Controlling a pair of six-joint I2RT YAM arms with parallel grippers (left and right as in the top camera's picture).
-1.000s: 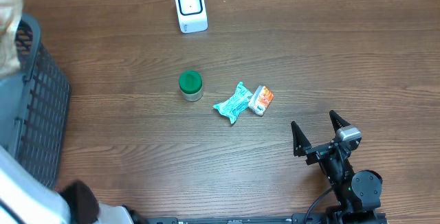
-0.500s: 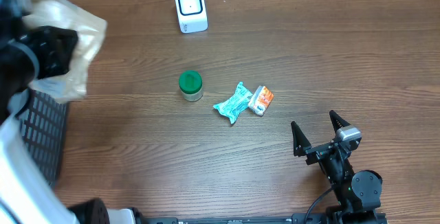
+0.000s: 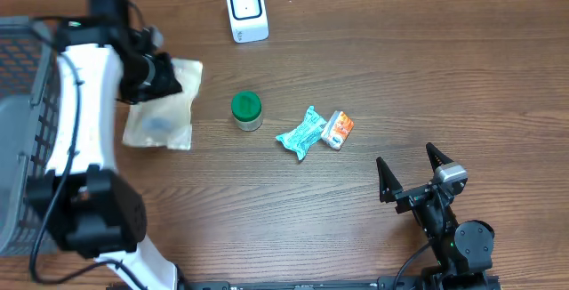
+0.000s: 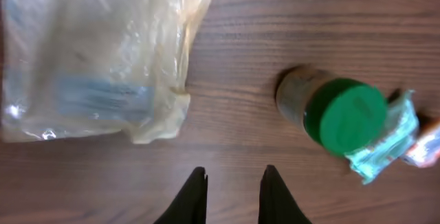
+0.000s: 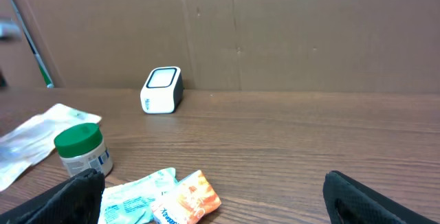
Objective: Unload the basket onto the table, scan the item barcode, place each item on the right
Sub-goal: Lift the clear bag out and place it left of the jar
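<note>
From overhead, the clear pouch (image 3: 160,119) lies flat on the tabletop (image 3: 267,228), partly beneath the left hand (image 3: 167,78); the scanner (image 3: 246,11) stands well beyond, with bare wood in front. Left wrist: hand narrow, empty (pouch just clear of the fingertips). Right wrist: right hand (image 5: 214,177) wide, empty.

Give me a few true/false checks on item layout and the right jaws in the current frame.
1. The green-lidded jar stands upright between the clear plastic bag and the teal packet. True.
2. The right gripper has its jaws shut on the orange packet. False: jaws wide open, empty, short of the items.
3. The white scanner sits at the table's far edge. True.
4. The bag is inside the basket. False: it's on the table beside it.
</note>
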